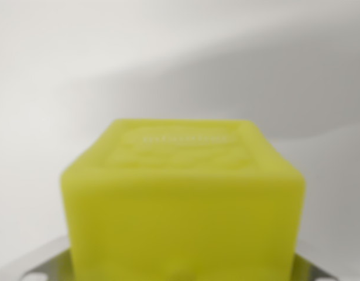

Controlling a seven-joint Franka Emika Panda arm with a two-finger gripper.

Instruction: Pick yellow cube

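Note:
A yellow cube (182,199) fills the lower middle of the wrist view, very close to the camera and out of focus. Its top face carries a faint embossed pattern. Grey metal parts of my gripper (182,272) show at the bottom edge on both sides of the cube, one finger (42,266) at the wrist view's left and one finger (323,272) at the right. Both meet the cube's side faces with no gap showing, so the gripper is shut on the cube. The cube hides the fingertips.
Behind the cube lies a plain white surface (109,58). A soft grey shadow (273,82) crosses it from the upper right towards the middle.

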